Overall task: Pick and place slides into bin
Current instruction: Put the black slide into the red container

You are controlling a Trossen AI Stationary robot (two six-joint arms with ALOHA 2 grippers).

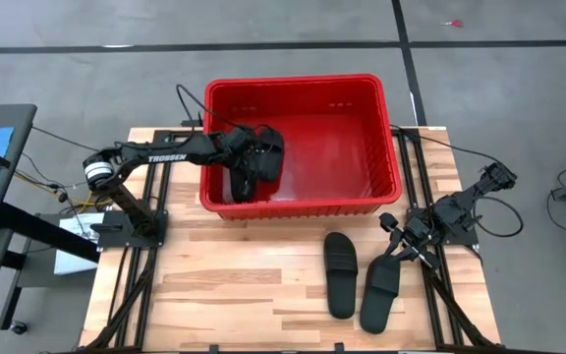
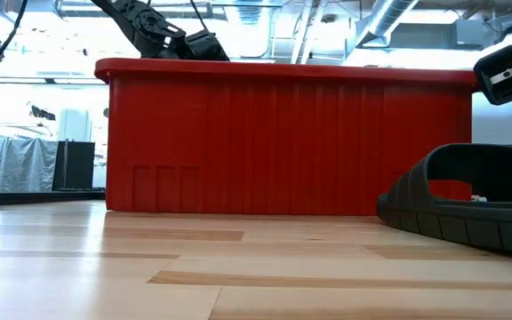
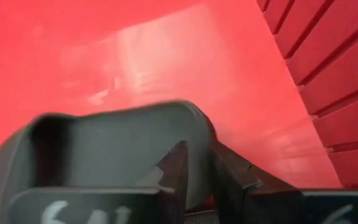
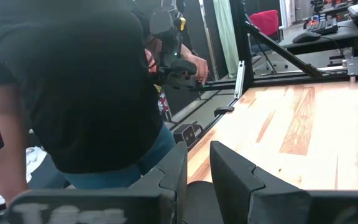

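Grey concrete floor surrounds our butcher-block table [image 1: 263,285], and the work sits in its middle and far half.

We count four slides. Two lie on the wood at about five o'clock from the table's centre: one slide [image 1: 340,274] nearer the middle and a second slide [image 1: 381,292] just beside it toward the right edge, soles down, straps up. The other two are a dark heap inside the bin [image 1: 362,192], in its nine-o'clock half. One slide [image 3: 114,152] is pinched by the left gripper [image 1: 252,157]; its fingers [image 3: 173,174] are closed across the edge of the strap, over the red floor. Whether that slide already rests on the floor or hangs just above it, we cannot tell.

We judge these slides light, rubbery and a little floppy, matte enough not to slip. The strap arch looks like the best hold: thin enough for narrow jaws and raised off the sole, as the low view shows on the near slide [image 2: 469,196]. Gripped at one end, a slide will likely droop and swing.

The right gripper [image 1: 398,252] waits at three o'clock, at the toe of the outer slide, fingers nearly together with nothing between them. A person in a dark shirt [image 4: 73,81] stands beyond the table.
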